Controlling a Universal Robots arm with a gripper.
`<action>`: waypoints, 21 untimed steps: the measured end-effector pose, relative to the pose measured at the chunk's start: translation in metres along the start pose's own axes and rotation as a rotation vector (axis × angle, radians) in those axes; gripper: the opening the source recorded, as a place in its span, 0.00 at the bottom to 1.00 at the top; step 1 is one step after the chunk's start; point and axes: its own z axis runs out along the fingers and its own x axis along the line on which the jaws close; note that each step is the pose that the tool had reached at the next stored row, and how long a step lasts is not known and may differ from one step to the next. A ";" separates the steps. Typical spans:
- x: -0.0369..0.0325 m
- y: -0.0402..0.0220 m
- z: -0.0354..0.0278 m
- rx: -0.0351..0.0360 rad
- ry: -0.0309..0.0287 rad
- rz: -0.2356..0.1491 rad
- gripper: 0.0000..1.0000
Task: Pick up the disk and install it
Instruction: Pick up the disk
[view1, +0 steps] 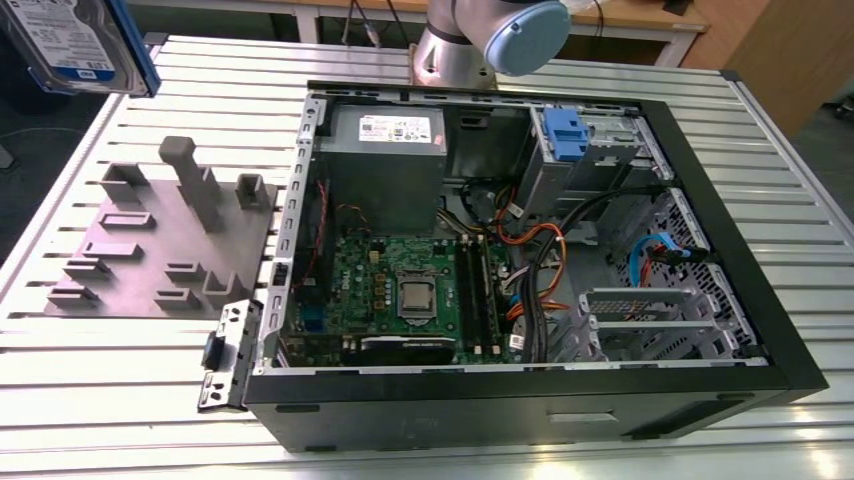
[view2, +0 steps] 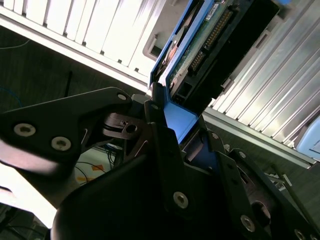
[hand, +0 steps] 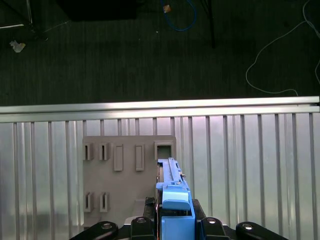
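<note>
Up front in the exterior view: the open black metal computer case (view1: 534, 405), sitting on the ribbed aluminium slat table (view1: 787, 160). On the exterior view's left, a matte grey slotted fixture plate (view1: 147, 250). Upper left corner, aloft: the silver disk (view1: 67, 40) in its blue plastic bracket, white-and-blue label facing us, print unreadable, long axis steeply upright. The black gripper (view2: 179, 120) is clamped on the bracket's end.

The disk (view1: 67, 40) partly beyond the exterior view's top-left corner, the arm (view1: 487, 45) beyond its top edge.
</note>
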 end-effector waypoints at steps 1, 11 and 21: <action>0.0000 0.0000 -0.0006 0.0000 0.0000 0.000 0.36; -0.0001 0.0000 -0.0099 0.0000 0.0000 0.000 0.36; -0.0002 0.0000 -0.0158 0.0000 0.0000 0.000 0.36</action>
